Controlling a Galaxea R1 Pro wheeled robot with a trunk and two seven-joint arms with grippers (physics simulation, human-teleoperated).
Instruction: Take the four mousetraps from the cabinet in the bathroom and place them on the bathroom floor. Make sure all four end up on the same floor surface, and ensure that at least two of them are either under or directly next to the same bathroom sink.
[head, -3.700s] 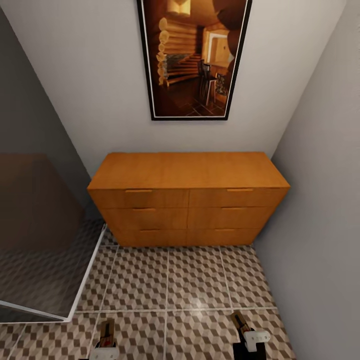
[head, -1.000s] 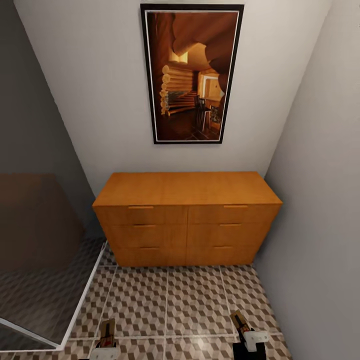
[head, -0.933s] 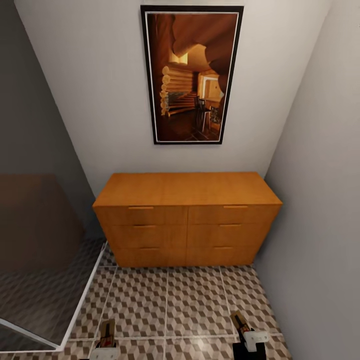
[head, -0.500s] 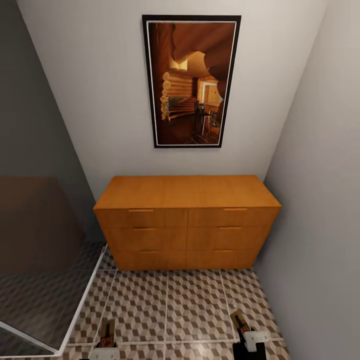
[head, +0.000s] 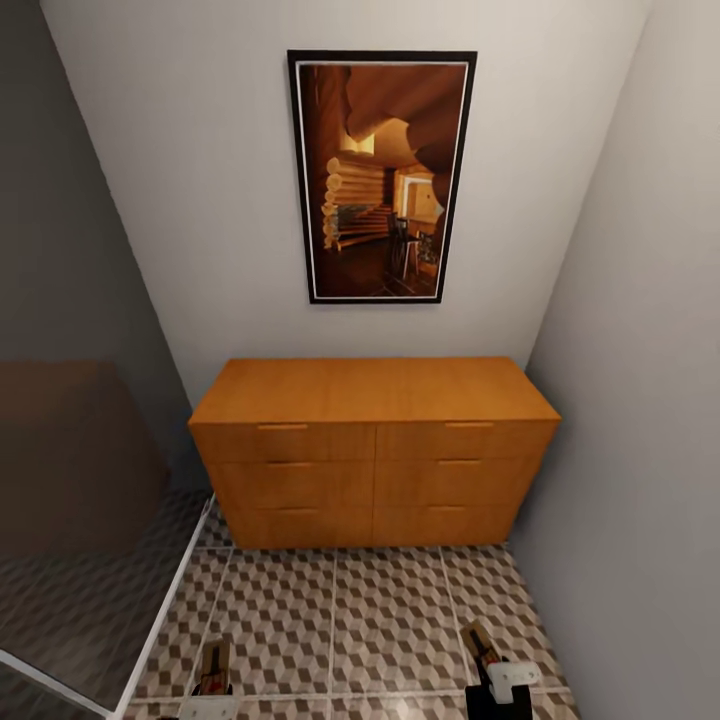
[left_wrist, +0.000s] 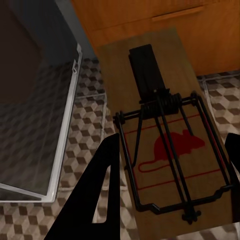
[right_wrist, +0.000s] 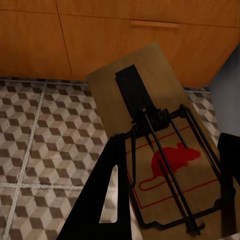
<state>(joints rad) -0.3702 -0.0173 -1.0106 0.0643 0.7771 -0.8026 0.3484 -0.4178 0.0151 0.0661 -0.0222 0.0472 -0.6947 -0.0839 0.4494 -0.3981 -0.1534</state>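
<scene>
The orange-brown cabinet (head: 375, 450) stands against the far wall with all its drawers shut. My left gripper (head: 212, 688) is low over the cube-patterned floor (head: 330, 620), shut on a tan mousetrap (head: 213, 665). In the left wrist view this mousetrap (left_wrist: 165, 145) shows its wire bars and red mouse print between the dark fingers (left_wrist: 95, 200). My right gripper (head: 490, 668) is shut on a second mousetrap (head: 480, 642), which lies flat between its fingers (right_wrist: 100, 200) in the right wrist view as mousetrap (right_wrist: 155, 150). The sink is out of view.
A glass shower screen (head: 80, 560) with a white frame (head: 165, 610) stands at the left. A grey wall (head: 640, 450) closes the right side. A framed picture (head: 385, 175) hangs above the cabinet. The tiled strip between screen and wall is narrow.
The whole picture has shifted: the cabinet and the picture sit lower and look a little smaller, so the camera has moved. Both grippers keep their mousetraps.
</scene>
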